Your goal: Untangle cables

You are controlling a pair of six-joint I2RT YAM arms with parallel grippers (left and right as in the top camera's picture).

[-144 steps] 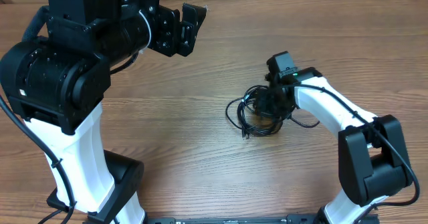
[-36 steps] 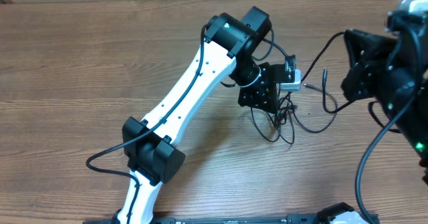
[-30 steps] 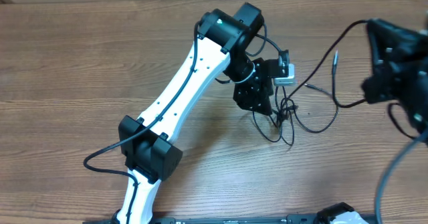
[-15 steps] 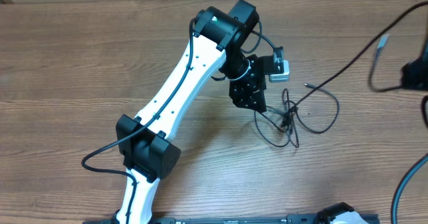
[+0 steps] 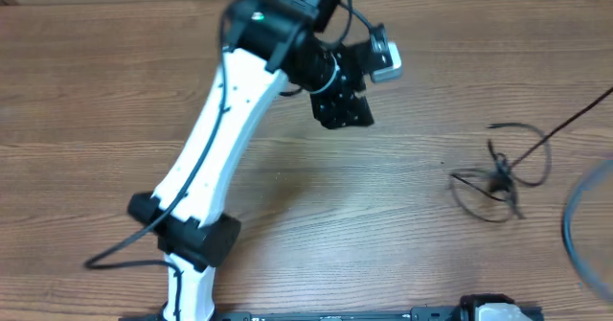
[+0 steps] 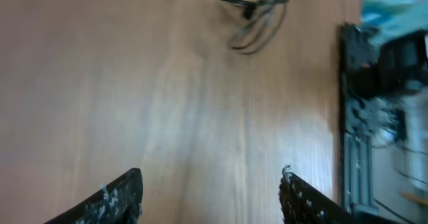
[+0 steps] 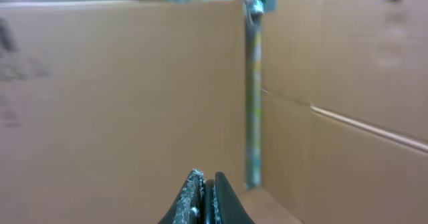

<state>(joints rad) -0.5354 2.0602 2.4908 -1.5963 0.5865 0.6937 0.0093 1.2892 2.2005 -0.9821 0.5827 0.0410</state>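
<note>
Blurred cables (image 5: 498, 176), one strand cut off at right edge

White arm (image 5: 215, 120), black joints (image 5: 192, 240), scuffed black left pincer (image 6: 211, 174)

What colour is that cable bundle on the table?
Black. The cables show best in the overhead view.

Under me lies a wooden table (image 5: 96, 101), its grain running 9 to 3 o'clock from overhead. My right wrist camera faces brown cardboard (image 7: 100, 103), with a blurred colourful strip (image 7: 252, 97) rising toward 12 o'clock
</note>
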